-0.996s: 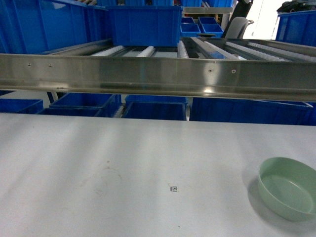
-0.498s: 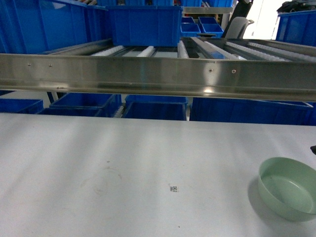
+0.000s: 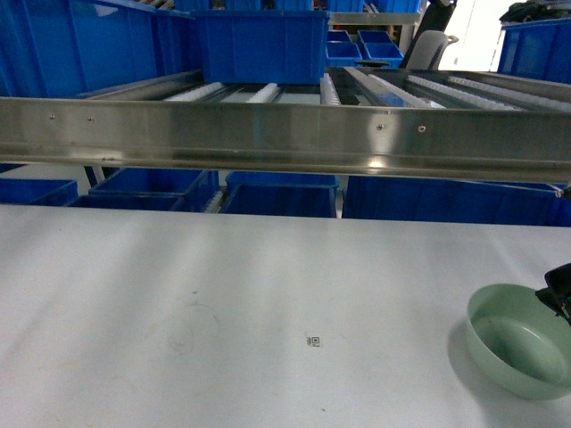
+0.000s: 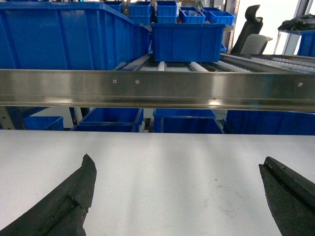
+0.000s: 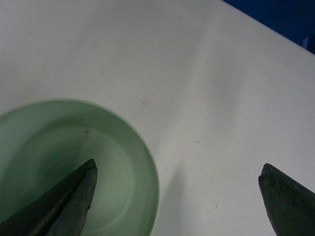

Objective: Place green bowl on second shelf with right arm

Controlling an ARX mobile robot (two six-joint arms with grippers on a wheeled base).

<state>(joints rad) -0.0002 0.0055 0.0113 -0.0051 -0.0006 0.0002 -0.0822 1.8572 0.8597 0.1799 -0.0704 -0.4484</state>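
The green bowl (image 3: 522, 339) sits upright on the white table (image 3: 223, 303), near the table's front right corner as I see it from my head camera, and it holds nothing. My right pincer (image 5: 177, 196) hangs just above it with its two dark fingers spread wide apart: in my right wrist view one finger (image 5: 64, 201) hangs over the hollow of the bowl (image 5: 74, 162), while the other finger (image 5: 288, 199) is out over bare table (image 5: 206, 88) well clear of the rim. From my head I catch only a small dark piece of that pincer (image 3: 558, 287) at the right edge, just over the bowl's far rim; whether it touches the rim I cannot tell. My left pincer (image 4: 177, 196) is also spread wide, its fingers (image 4: 64, 201) at the bottom corners of the left wrist view, above the table with nothing between them. Beyond the table runs the shiny steel front rail (image 3: 285, 134) of the rack, and behind it the roller shelf (image 3: 357, 89) carries a large blue crate (image 3: 260, 45) set towards the left of centre. More blue crates (image 3: 277, 198) stand on the lower level under the rail. A tiny printed square mark (image 3: 313, 340) lies on the table left of the bowl.
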